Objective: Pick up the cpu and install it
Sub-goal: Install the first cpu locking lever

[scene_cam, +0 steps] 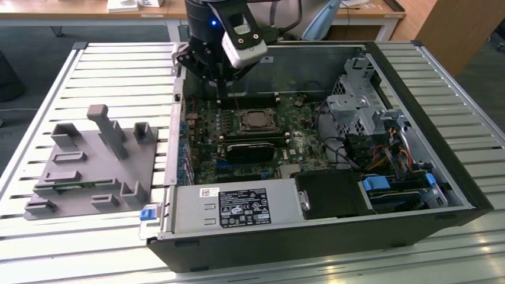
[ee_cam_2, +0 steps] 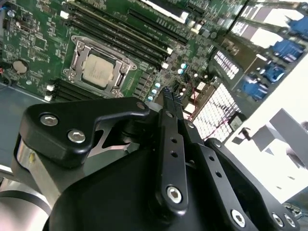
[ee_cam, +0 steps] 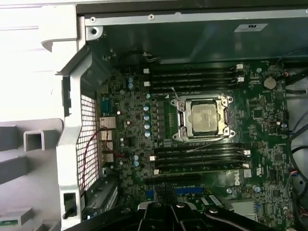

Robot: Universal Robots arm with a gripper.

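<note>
- I see the cpu [ee_cam: 202, 116] lying flat inside the socket frame [ee_cam: 181, 115] on the motherboard [ee_cam: 269, 139], its silver top facing up; in the second wrist view the cpu [ee_cam_2: 98, 70] sits square in the same frame.
- In the exterior view the cpu [scene_cam: 255, 120] is below my claw [scene_cam: 223, 89] and a little toward the exterior view's right, well apart from the fingertips.
- My claw carries nothing; in the second wrist view its fingers [ee_cam_2: 169, 115] are pressed together, tips meeting above the board.
- In the first wrist view the claw [ee_cam: 166, 208] hangs over the black slots near the board's edge, with the socket beyond the tips.
- Rows of black memory slots [ee_cam: 199, 158] run along both sides of the socket, between the claw and the cpu on the near side.
- The board lies in an open computer case [scene_cam: 442, 177] resting on a slatted metal counter [scene_cam: 118, 71].
- Away from the claw, toward the exterior view's left, a grey plastic fixture [scene_cam: 91, 165] with upright blocks stands on the counter just beside the case.
- The power supply [scene_cam: 236, 207] with its label occupies the case corner far from the claw.
</note>
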